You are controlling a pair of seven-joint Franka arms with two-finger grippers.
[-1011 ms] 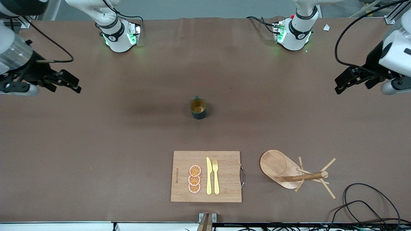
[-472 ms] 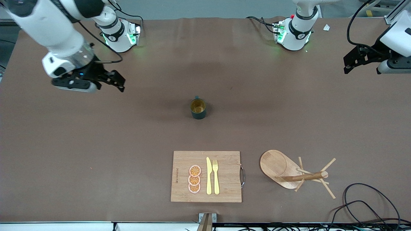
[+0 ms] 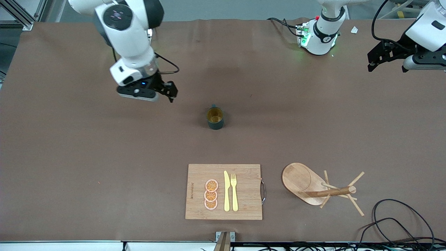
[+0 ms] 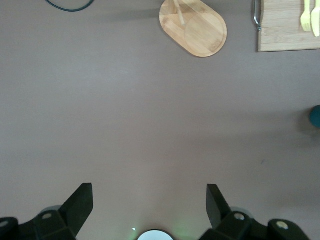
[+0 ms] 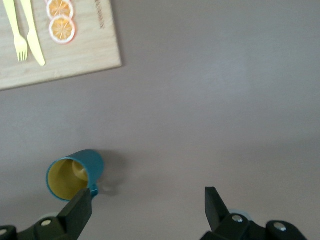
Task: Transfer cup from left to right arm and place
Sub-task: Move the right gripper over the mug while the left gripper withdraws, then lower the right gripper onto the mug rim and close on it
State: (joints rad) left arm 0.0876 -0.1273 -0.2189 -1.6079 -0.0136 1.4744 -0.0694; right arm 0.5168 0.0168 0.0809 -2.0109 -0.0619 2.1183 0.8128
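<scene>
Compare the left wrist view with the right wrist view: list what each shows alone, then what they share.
Only the left wrist view: the oval wooden mug-tree base, a black cable, and the open left pincer.

Only the right wrist view: the orange slices on the board, the cup's mustard-yellow inside, and the open right pincer.

Both: the cutting board, the yellow fork and knife, and the cup, which the left wrist view shows only as a sliver at its edge.

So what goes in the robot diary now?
cup: upright, untouched | right gripper: open, nearing cup | left gripper: open, waiting
</scene>
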